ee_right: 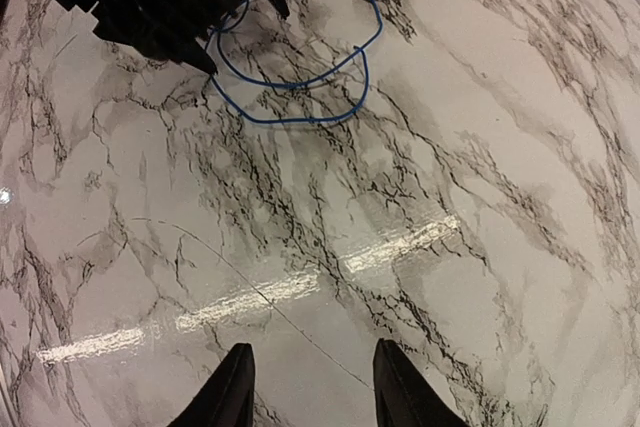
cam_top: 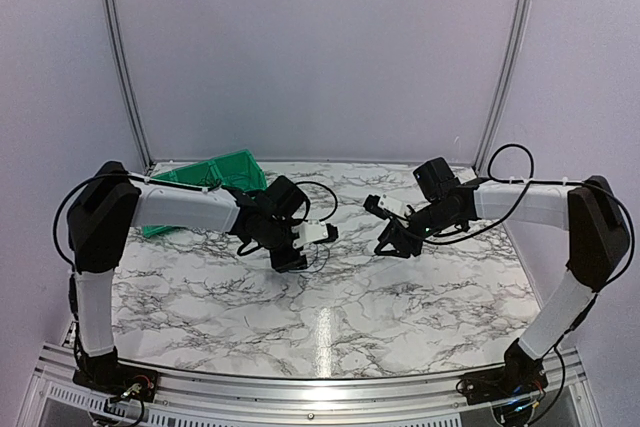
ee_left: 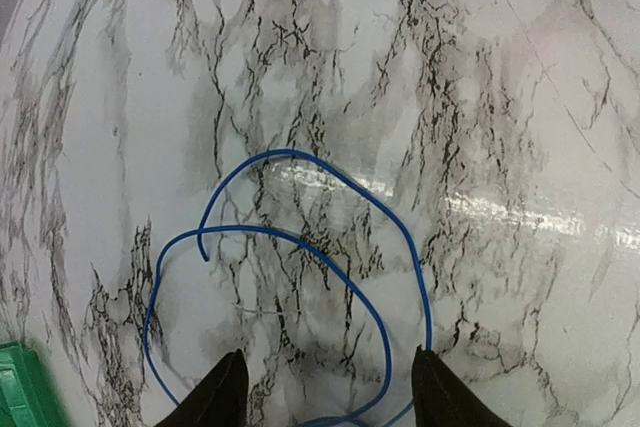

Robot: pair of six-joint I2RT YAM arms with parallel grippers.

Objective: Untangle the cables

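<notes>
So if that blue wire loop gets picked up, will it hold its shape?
Probably floppy: the blue wire is very thin, lying in loose uneven loops, so it would likely sag. It looks light; on the glossy table a push would probably slide it.

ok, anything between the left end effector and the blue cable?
Nothing visible. The left end effector is open right over the blue cable, which lies looped on the bare marble table. The cable's near arc passes between the fingers. The green bin sits off to the left, clear of the loop.
</notes>
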